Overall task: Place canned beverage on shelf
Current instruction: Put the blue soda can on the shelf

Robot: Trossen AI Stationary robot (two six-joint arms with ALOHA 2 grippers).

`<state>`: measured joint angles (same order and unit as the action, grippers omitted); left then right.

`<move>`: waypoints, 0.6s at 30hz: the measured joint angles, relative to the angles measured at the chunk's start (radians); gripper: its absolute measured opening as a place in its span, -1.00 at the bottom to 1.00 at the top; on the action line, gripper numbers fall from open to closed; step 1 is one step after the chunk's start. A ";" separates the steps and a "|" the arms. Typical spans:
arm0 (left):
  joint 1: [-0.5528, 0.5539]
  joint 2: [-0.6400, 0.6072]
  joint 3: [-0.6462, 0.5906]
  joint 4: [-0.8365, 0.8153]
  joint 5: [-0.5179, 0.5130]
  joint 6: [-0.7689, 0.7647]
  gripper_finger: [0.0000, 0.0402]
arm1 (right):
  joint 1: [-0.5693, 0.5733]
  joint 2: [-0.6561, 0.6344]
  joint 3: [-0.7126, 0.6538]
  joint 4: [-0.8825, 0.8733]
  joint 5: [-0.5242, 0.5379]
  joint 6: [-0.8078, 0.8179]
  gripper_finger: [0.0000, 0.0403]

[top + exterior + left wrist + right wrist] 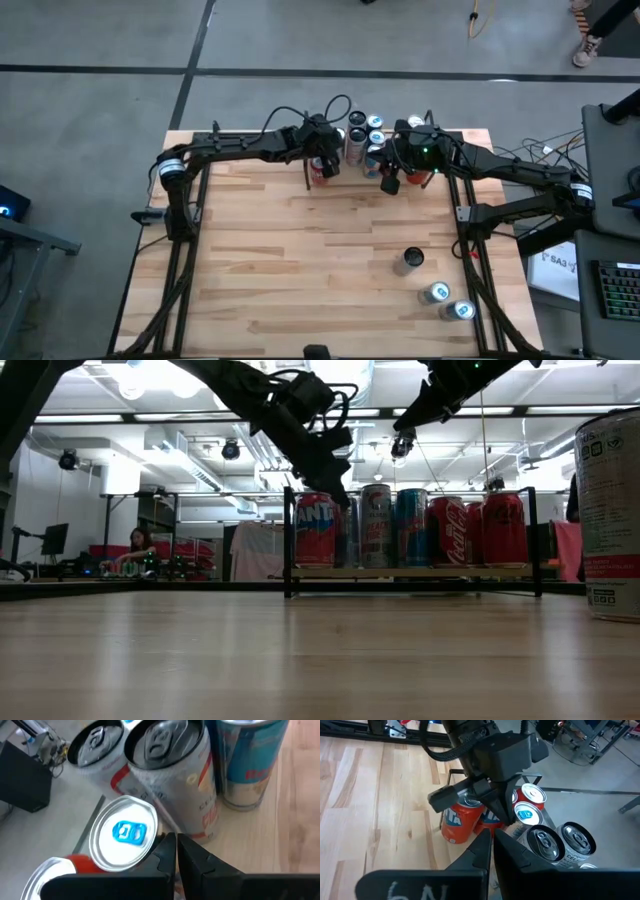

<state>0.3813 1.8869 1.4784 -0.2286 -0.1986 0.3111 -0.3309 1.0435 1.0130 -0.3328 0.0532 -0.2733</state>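
At the far edge of the butcher-block wooden tabletop (300,260), the shelf (410,572), a small light-wood board with thin black metal side rails, was recorded as stocked with a row of upright cans. An orange Fanta can (315,530) stood at one end, beside a slim silver can (376,525), a blue can (411,527) and red cola cans (447,530).

Three canned beverages were recorded off the shelf, well apart from it, near the table's front right: a dark-topped can (411,259) and two silver-topped cans with blue tabs (437,292) (462,310).

The left gripper (322,150) was held above the Fanta end of the shelf, fingers clenched together with nothing between them. The right gripper (392,180) was held just in front of the shelf's middle, likewise clenched and empty.

Handling, as judged: each loose can was taken to be rigid but thin-walled, smooth and rather slippery. If full, it would be moderately heavy and easily toppled, being tall. A hold across the cylindrical wall at mid-height was judged best, with moderate pressure to avoid denting and the can kept upright.
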 joint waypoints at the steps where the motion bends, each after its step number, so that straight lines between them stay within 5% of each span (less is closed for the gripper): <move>1: 0.001 0.000 0.000 -0.005 -0.001 0.000 -1.00 | 0.000 0.000 0.000 0.000 0.000 0.000 -0.95; 18: 0.001 -0.068 0.000 -0.006 -0.004 0.060 -1.00 | -0.010 0.000 0.005 0.015 0.000 0.043 -0.96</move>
<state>0.3822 1.8194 1.4784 -0.2343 -0.2030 0.3712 -0.3407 1.0435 1.0177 -0.3180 0.0528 -0.2305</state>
